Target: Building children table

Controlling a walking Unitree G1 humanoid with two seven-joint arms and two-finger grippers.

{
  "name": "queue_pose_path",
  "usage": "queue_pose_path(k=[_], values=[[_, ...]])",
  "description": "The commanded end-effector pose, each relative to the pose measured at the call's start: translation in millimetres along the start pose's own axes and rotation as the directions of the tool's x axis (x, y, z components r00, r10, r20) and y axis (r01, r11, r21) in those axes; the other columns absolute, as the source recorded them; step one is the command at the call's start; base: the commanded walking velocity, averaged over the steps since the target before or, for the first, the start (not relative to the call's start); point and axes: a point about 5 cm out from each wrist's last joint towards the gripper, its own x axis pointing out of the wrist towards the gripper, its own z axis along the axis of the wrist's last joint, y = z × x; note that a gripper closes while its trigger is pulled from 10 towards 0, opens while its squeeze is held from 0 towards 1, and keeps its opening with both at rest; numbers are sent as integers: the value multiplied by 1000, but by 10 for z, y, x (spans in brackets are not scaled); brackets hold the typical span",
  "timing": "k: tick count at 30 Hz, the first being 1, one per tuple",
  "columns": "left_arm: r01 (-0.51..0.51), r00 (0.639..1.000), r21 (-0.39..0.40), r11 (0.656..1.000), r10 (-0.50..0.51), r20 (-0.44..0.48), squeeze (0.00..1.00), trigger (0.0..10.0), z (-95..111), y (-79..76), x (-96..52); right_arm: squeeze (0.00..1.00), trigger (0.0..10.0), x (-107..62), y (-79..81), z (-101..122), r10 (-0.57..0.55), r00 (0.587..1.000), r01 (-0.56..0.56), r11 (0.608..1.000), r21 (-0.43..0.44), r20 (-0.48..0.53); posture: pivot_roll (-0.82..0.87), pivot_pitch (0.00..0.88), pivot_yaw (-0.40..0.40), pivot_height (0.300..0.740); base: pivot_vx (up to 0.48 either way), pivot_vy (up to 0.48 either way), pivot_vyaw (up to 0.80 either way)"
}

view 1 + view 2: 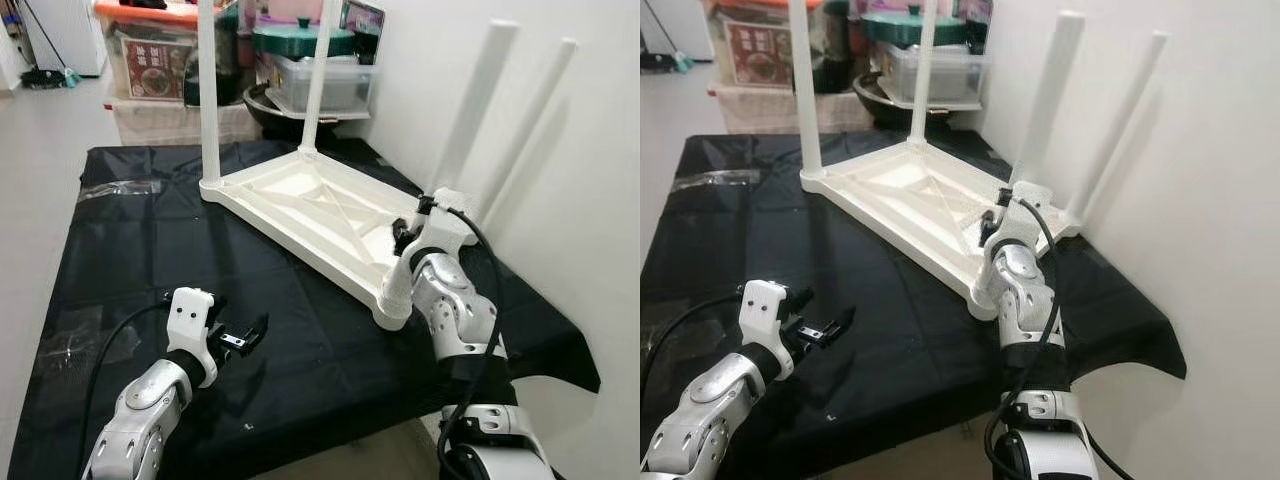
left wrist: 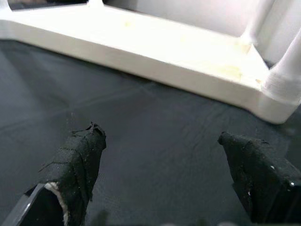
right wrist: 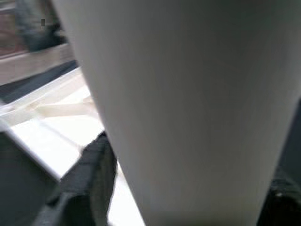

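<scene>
four legs look fitted on the upturned children table [image 1: 320,215] on the desk [image 1: 150,250]. right gripper [image 1: 408,232] clamps the near-right leg [image 1: 470,115]; left gripper [image 1: 245,338] hovers open, empty.

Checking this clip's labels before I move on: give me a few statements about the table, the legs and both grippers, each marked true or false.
1. The white table top lies upside down on the black cloth. True.
2. The right gripper is at a white leg near the wall. True; the right wrist view shows its fingers on either side of that leg.
3. The left gripper holds a leg. False; its fingers are open over the cloth with nothing between them.
4. Only two legs stand up from the table top. False; four do.
5. The table top lies on a bare wooden floor. False; it lies on the black cloth.
</scene>
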Motion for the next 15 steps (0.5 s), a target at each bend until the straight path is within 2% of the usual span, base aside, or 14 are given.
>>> queue_pose_path(k=[1, 2, 3, 4, 5, 6, 7, 8, 9, 10, 12, 13, 14, 15], values=[[11, 1000, -6, 1000, -11, -15, 0, 10000, -60, -59, 1, 0, 10000, -22, -22, 147, 158, 987, -158, 987, -1, 0, 78, 0, -109, 740, 0, 0, 0], [11, 1000, -6, 1000, -11, -15, 0, 10000, -60, -59, 1, 0, 10000, -22, -22, 147, 158, 987, -158, 987, -1, 0, 78, 0, -109, 740, 0, 0, 0], [13, 1000, -8, 1000, -13, -15, 0, 10000, -63, -66, 6, 0, 10000, -48, -92, 287, 286, 958, -284, 958, -38, 29, 75, 0, -109, 740, 0, 0, 0], [13, 1000, -8, 1000, -13, -15, 0, 10000, -63, -66, 6, 0, 10000, -48, -92, 287, 286, 958, -284, 958, -38, 29, 75, 0, -109, 740, 0, 0, 0], [15, 1000, -8, 1000, -15, -14, 0, 10000, -60, -67, 13, 0, 10000, -84, -155, 393, 397, 917, -393, 915, -89, 42, 74, 0, -108, 740, 0, 0, 0], [15, 1000, -8, 1000, -15, -14, 0, 10000, -60, -67, 13, 0, 10000, -84, -155, 393, 397, 917, -393, 915, -89, 42, 74, 0, -108, 740, 0, 0, 0], [16, 1000, -9, 1000, -16, -13, 0, 10000, -58, -64, 20, 0, 10000, -163, -195, 473, 531, 846, -521, 842, -138, 43, 69, 0, -106, 740, 0, 0, 0], [16, 1000, -9, 1000, -16, -13, 0, 10000, -58, -64, 20, 0, 10000, -163, -195, 473, 531, 846, -521, 842, -138, 43, 69, 0, -106, 740, 0, 0, 0], [17, 1000, -8, 1000, -17, -14, 0, 10000, -62, -61, 28, 0, 10000, -235, -225, 522, 629, 776, -617, 772, -153, 47, 70, 0, -106, 740, 0, 0, 0], [17, 1000, -8, 1000, -17, -14, 0, 10000, -62, -61, 28, 0, 10000, -235, -225, 522, 629, 776, -617, 772, -153, 47, 70, 0, -106, 740, 0, 0, 0], [22, 1000, -8, 1000, -22, -14, 0, 10000, -65, -69, 41, 0, 10000, -290, -223, 506, 729, 684, -713, 678, -181, 37, 74, 0, -106, 740, 0, 0, 0], [25, 1000, -8, 1000, -25, -13, 0, 10000, -63, -77, 46, 0, 10000, -278, -167, 406, 763, 647, -747, 634, -199, 1, 85, 0, -111, 740, 0, 0, 0], [27, 1000, -8, 1000, -28, -13, 0, 10000, -61, -83, 49, 0, 10000, -270, -127, 328, 781, 624, -768, 605, -212, -28, 85, 0, -111, 740, 0, 0, 0], [27, 1000, -8, 1000, -28, -13, 0, 10000, -61, -83, 49, 0, 10000, -270, -127, 328, 781, 624, -768, 605, -212, -28, 85, 0, -111, 740, 0, 0, 0]])
